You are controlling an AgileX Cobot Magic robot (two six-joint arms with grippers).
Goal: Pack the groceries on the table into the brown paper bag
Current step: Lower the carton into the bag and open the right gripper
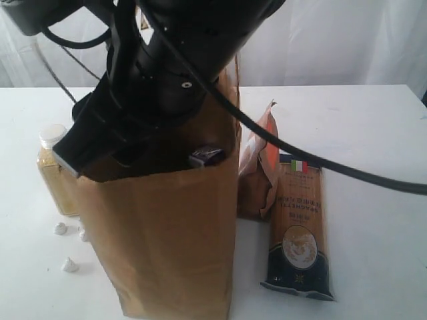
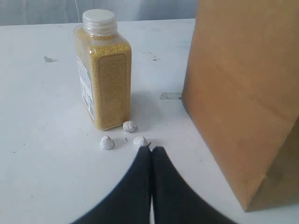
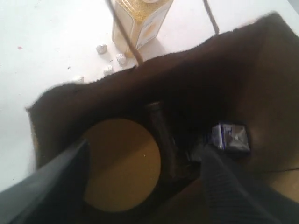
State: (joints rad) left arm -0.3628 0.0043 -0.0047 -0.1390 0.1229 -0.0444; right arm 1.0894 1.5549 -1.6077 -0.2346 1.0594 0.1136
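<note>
White tabletop (image 1: 373, 120), pale curtain (image 1: 347, 40) — soft light

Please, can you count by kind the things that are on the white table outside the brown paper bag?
Grain bottle: 1
Spaghetti packet: 1
Orange-labelled pouch: 1
Small white lumps: 4
Total: 7

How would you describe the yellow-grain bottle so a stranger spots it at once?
Find the tall brown paper bag on the white table. On its left in the exterior view stands a clear bottle of yellow grains. Its white cap and upright stance set it apart from the flat dark-blue spaghetti packet on the bag's other side.
</note>
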